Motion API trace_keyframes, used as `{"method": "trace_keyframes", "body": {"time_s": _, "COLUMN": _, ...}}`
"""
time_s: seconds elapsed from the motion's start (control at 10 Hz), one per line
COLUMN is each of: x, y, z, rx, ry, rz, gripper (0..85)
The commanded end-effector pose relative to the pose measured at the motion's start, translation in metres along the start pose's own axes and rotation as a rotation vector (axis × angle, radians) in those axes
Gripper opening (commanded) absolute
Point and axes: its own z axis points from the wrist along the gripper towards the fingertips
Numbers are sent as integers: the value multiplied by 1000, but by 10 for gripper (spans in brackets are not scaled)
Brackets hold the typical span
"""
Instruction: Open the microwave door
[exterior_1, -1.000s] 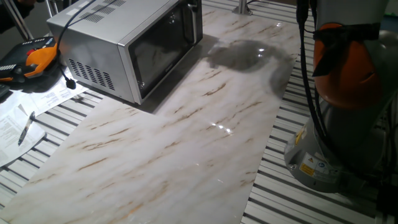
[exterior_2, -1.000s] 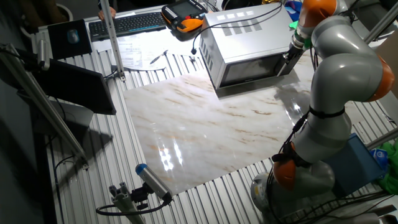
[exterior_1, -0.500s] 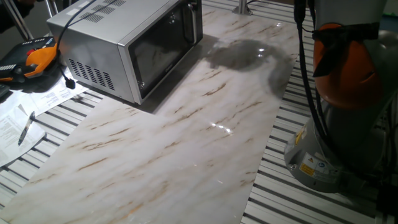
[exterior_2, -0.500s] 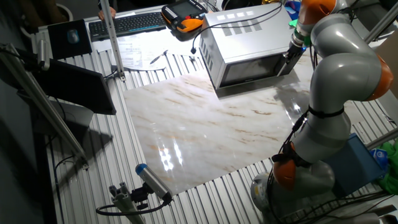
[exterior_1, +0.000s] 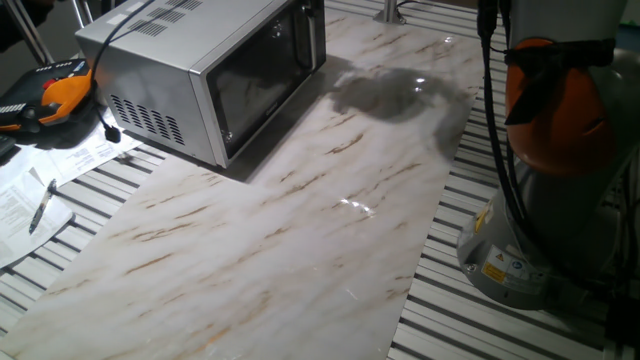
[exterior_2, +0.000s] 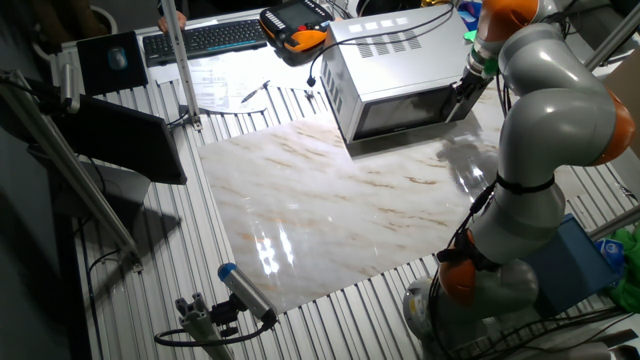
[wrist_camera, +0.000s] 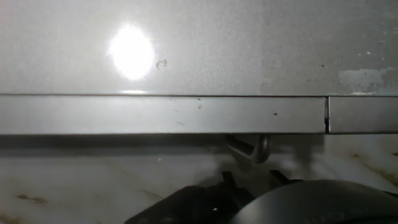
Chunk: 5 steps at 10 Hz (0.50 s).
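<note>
1. Microwave (exterior_1: 160, 75) sits at the far end of the marble surface (exterior_1: 300, 230), door (exterior_1: 262, 75) shut flush.
2. Hand (exterior_2: 466, 88) is right at the door's handle end.
3. From above, the hand view looks down on the microwave top; the hand is partly open.

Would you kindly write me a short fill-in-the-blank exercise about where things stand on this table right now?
1. The microwave door is ____, flush with the front of the microwave.
2. The microwave stands on a ____-patterned board.
3. The gripper is at the front corner of the microwave on the ____ side.
4. Beside the microwave, on some papers, lies a ____.

Missing words: closed; marble; handle; pen
</note>
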Motion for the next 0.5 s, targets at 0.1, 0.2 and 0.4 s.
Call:
{"method": "trace_keyframes", "body": {"time_s": 0.1, "x": -1, "y": -2, "z": 1, "rx": 11, "ry": -8, "rz": -7, "gripper": 510}}
{"method": "trace_keyframes", "body": {"time_s": 0.2, "x": -1, "y": -2, "z": 1, "rx": 11, "ry": -9, "rz": -7, "gripper": 510}}
{"method": "trace_keyframes", "body": {"time_s": 0.4, "x": -3, "y": -6, "z": 7, "rx": 2, "ry": -17, "rz": -12, "gripper": 510}}
